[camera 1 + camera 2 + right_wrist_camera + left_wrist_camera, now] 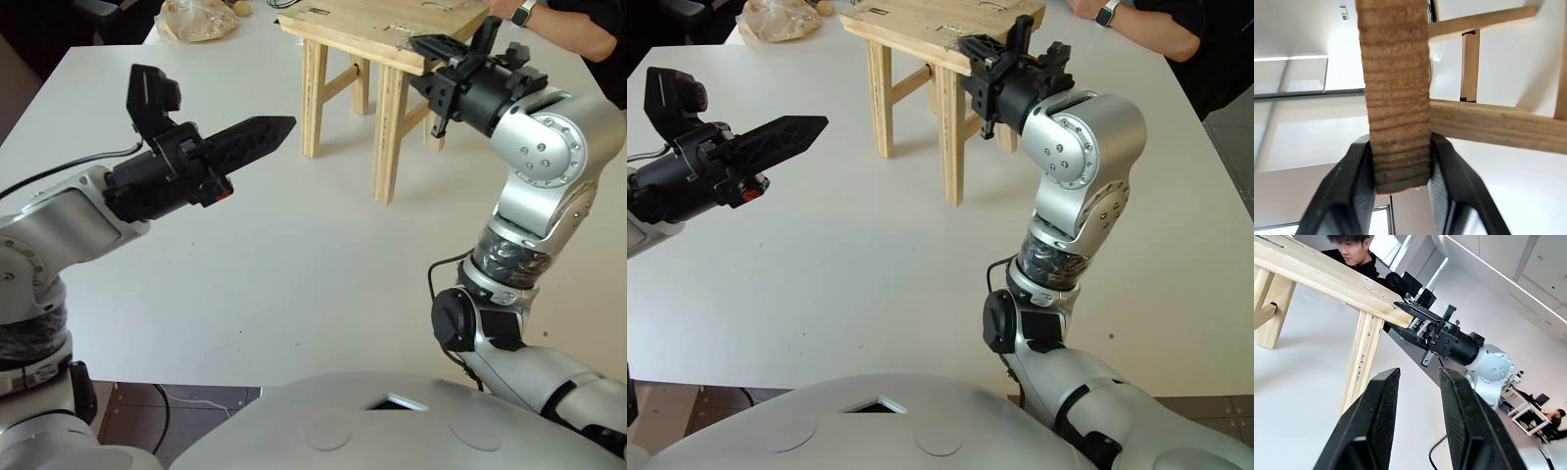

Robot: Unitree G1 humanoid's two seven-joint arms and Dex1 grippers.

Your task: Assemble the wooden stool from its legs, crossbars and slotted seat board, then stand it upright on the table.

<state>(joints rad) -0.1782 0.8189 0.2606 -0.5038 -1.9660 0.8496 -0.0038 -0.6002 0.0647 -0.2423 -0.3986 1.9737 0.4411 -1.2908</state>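
The wooden stool (390,137) stands upright on its legs at the back of the white table (245,284), with crossbars between the legs and the slotted seat board (372,24) on top. My right gripper (431,43) is shut on the seat board's near right edge; the right wrist view shows the board's end grain (1398,98) clamped between the fingers (1354,181). To the left of the stool and apart from it, my left gripper (282,126) hovers above the table. Its fingers (1376,416) stand slightly open with nothing between them.
A crumpled brownish bag (196,18) lies at the table's back left. A person's forearm with a wristwatch (529,12) rests at the back right, behind the stool. Bare tabletop stretches in front of the stool and between the arms.
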